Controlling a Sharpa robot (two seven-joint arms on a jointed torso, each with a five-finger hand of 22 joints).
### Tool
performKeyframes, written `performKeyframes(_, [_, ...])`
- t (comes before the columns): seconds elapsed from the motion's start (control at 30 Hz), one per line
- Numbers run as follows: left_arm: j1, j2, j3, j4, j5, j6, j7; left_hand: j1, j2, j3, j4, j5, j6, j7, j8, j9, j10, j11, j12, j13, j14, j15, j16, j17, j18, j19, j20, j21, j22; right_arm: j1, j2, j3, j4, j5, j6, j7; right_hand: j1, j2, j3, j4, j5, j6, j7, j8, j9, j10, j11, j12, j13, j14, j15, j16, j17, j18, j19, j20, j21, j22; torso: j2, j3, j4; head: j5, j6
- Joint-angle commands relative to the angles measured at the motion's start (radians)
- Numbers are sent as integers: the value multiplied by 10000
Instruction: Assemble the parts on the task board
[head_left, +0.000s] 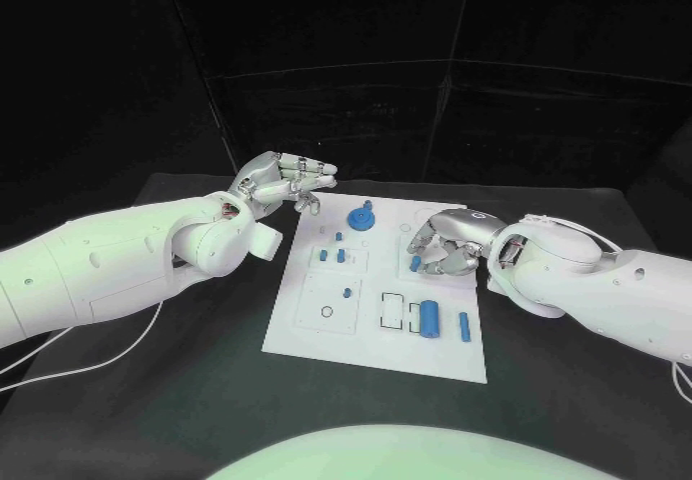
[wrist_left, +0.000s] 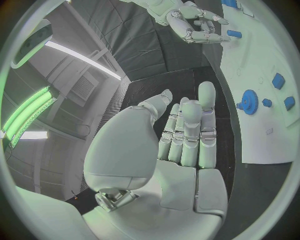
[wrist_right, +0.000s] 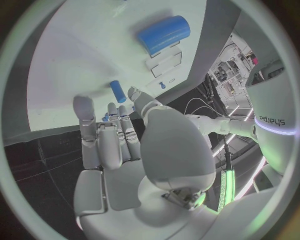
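The right hand (head_left: 446, 243) is hovering over the board (head_left: 325, 335) at about 3 o'clock from its centre, fingers curled down and apart, closed on nothing that can be seen. Just below its fingertips a small blue peg (head_left: 414, 264) is standing upright on the white surface; in the right wrist view the same peg (wrist_right: 117, 91) is sitting just beyond the fingers (wrist_right: 84, 115), not yet touched. This looks like the part being reached for.

The left hand (head_left: 281, 180) is waiting off the board's corner at 11 o'clock, fingers loosely curled and holding nothing.

To do the pick well, the right hand should be lowering straight over the peg and pinching it across its short width (it is likely to tip over if nudged from one side), then lifting it straight up.

The gear (head_left: 361, 217) is standing at 12 o'clock, the cylinder (head_left: 430, 317) and a slim bar (head_left: 464, 327) are lying near 5 o'clock, well apart from the hand, so they should stay undisturbed.
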Motion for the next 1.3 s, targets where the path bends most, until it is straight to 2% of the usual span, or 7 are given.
performKeyframes(0.03, [13,9,6,8,38,115,43,0,78,-47,-17,-26,-21,12,-32,-14,-86,-18,66,15,-67,30,-40,-17,125,-30,60,-17,-12,19,71,5,-60,-188,382,-43,76,140,-38,21,-81,76,-39,25,16,227,-29,136,22,425,-45,-21,14,65,107,-67,61,87,-3,1,3,-7,-24])
performKeyframes(0.33, [13,9,5,4,38,119,42,-6,81,-65,-13,-26,-23,13,-27,-14,-92,-16,77,20,-75,33,-47,-37,126,-27,63,-27,-20,12,275,1,-260,-352,395,-102,304,443,347,44,-185,417,-70,89,42,1002,-156,335,25,489,-154,100,167,7,345,-169,282,423,-7,2,1,3,-54])
performKeyframes(0.5, [13,14,5,3,38,122,46,-6,81,-65,-13,-26,-23,13,-27,-14,-92,-16,77,20,-75,33,-47,-37,126,-27,63,-27,-20,9,341,0,-320,-397,380,-128,348,521,529,65,-232,666,-68,150,65,1299,-201,347,33,507,-193,143,214,-14,418,-207,364,539,-11,0,-2,5,-67])
performKeyframes(0.97, [13,0,5,12,38,119,47,-6,81,-65,-13,-26,-23,13,-27,-14,-92,-16,77,20,-75,33,-47,-37,126,-27,63,-27,-20,-40,514,-5,-471,-791,679,-320,362,449,690,47,-314,1027,-80,226,82,1572,-238,265,30,522,-223,191,265,-34,473,-242,444,648,-18,0,1,-1,-143])
performKeyframes(1.3, [13,-4,5,17,38,115,52,-8,91,-78,-8,-26,-24,13,-22,-14,-96,-16,89,24,-72,34,-35,-25,126,-24,66,-36,-29,-82,615,-9,-572,-1024,702,-423,312,413,700,76,-386,1092,-97,227,78,1623,-249,226,27,524,-230,200,273,-38,482,-248,458,667,-23,-6,0,-24,-144])
